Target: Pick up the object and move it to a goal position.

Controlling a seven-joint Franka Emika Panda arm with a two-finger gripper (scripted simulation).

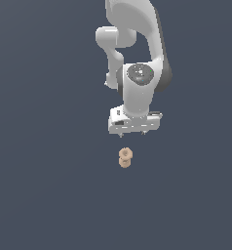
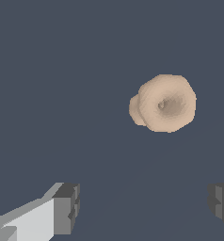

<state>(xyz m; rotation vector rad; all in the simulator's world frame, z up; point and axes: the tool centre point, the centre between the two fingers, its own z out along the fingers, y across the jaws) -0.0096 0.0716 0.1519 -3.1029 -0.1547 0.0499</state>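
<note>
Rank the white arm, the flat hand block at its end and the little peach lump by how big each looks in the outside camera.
1. The white arm, by far the largest.
2. The hand block.
3. The peach lump, the smallest, lying apart from the hand block.

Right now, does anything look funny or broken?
Nothing looks broken or spilled. The little peach lump is whole, with a hole in one knob. It lies just off the open hand, outside the gap between the fingers, not yet picked up.
</note>
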